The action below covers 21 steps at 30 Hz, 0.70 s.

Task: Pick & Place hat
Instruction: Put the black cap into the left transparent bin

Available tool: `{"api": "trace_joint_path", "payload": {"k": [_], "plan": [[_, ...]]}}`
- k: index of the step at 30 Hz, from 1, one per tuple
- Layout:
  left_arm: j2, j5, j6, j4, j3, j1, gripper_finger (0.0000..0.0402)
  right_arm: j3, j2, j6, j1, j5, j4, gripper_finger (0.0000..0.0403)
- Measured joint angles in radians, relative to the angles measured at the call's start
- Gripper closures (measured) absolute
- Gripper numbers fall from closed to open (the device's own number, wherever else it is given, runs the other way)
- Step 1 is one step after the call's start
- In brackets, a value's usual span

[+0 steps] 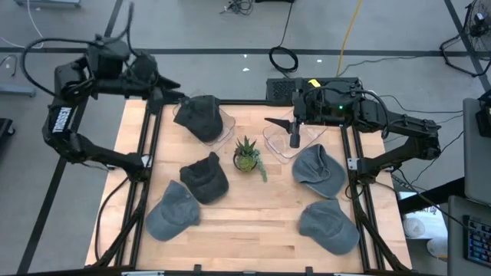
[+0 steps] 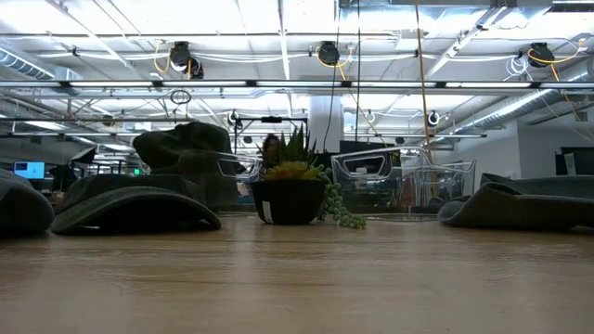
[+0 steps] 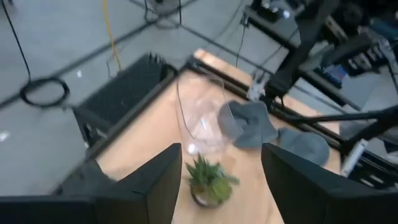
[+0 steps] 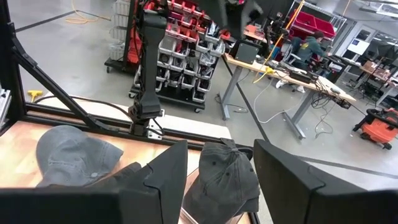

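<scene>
- Over the wooden tabletop's (image 1: 253,215) far edge, both pincers, left (image 1: 175,96) and right (image 1: 294,126), hang apart, empty.
- Next, I judge, a descent onto another grey cloth cap (image 1: 318,169).

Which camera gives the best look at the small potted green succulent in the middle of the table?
The low view: the small potted green succulent stands side-on, dark pot and trailing strands clear. The high view shows only its spiky top from above. The left wrist view catches it between that arm's fingers. The right wrist view does not show it.
</scene>
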<state>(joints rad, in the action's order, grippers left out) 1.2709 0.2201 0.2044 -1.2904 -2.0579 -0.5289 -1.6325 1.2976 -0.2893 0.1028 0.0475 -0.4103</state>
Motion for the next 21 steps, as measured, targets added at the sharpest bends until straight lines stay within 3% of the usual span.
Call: {"api": "trace_joint_path", "payload": {"k": [5, 21], "plan": [[0.011, -0.106, 0.091, -0.072, 0.002, 0.148, 0.0201, 0.000, 0.000, 0.020, 0.000, 0.000, -0.003, 0.0229], [0.062, -0.171, 0.443, -0.074, 0.001, 0.495, 0.0249, 0.000, 0.000, 0.018, -0.014, 0.000, -0.053, 0.0229]]}}
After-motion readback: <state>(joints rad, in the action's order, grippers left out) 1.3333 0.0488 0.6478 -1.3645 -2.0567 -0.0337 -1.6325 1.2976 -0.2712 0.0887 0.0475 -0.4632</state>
